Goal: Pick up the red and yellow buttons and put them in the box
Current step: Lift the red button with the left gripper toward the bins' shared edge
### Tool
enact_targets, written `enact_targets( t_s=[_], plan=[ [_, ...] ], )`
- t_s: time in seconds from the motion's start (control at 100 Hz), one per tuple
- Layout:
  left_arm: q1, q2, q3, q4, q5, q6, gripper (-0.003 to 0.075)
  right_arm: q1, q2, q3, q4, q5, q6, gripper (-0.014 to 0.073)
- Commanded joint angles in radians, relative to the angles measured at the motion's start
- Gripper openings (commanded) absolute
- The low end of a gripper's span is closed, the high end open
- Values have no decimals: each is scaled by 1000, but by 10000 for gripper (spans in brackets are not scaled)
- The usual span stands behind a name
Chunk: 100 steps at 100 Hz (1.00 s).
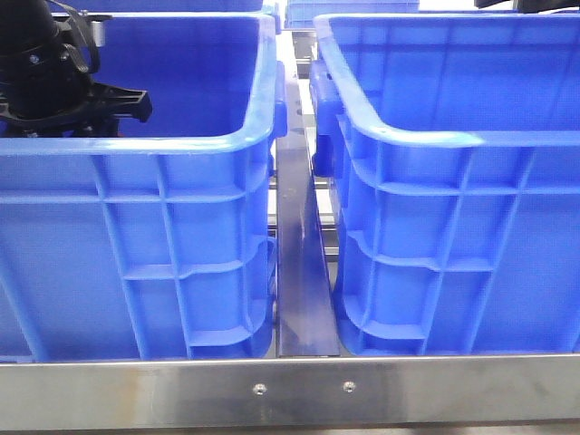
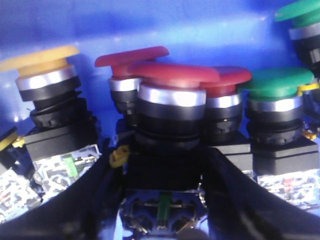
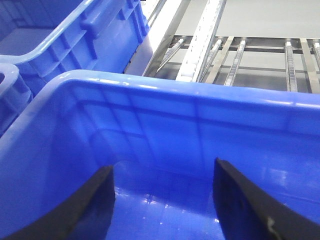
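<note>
A red button point(image 2: 170, 75) with a chrome ring and black body stands between my left gripper's point(image 2: 167, 195) fingers, which press against both sides of its black block. A yellow button point(image 2: 42, 57) and two more red buttons point(image 2: 132, 57) point(image 2: 230, 80) stand close around it. All are inside the left blue crate point(image 1: 136, 145), where my left arm point(image 1: 54, 82) reaches in. The box point(image 1: 435, 138) is the right crate with the pale streak on its front rim. My right gripper point(image 3: 162, 200) is open and empty over the box's inside, near its rim point(image 3: 200, 95).
Two green buttons point(image 2: 280, 82) point(image 2: 300, 10) stand beside the red ones. A metal divider point(image 1: 304, 272) runs between the two crates, and a steel rail point(image 1: 299, 390) crosses the front. Roller tracks point(image 3: 210, 35) lie beyond the box.
</note>
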<state>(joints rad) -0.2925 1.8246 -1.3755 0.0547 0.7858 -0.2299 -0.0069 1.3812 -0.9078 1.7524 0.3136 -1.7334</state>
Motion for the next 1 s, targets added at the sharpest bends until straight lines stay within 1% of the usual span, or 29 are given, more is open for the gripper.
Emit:
enact_targets(
  t_s=[0.0, 0.24, 0.38, 0.52, 0.63, 0.76, 0.85, 0.95, 0.99],
  plan=[
    [-5, -58, -33, -31, -45, -11, 81, -3, -39, -24, 25, 35, -7, 458],
    [-14, -141, -33, -33, -49, 1, 81, -3, -45, -24, 28, 51, -6, 458],
    [-42, -210, -33, -69, -70, 86, 81, -3, -73, -23, 28, 74, 13, 458],
    [-92, -269, -33, -174, -89, 222, 81, -3, -114, -13, 27, 125, 139, 458],
    [-144, -320, -33, -293, -100, 366, 81, -3, -138, -13, 20, 221, 269, 458],
    [-215, -359, -33, -303, -100, 393, 81, -3, -137, -13, -1, 365, 405, 458],
    [-263, -369, -33, -303, -97, 438, 80, -3, -137, -13, -28, 429, 486, 458],
    [-330, -368, -33, -326, -91, 497, 80, -3, -135, -13, -63, 483, 527, 461],
    [-352, -368, -33, -329, -94, 519, 80, -3, -136, -13, -81, 504, 532, 479]
  ],
)
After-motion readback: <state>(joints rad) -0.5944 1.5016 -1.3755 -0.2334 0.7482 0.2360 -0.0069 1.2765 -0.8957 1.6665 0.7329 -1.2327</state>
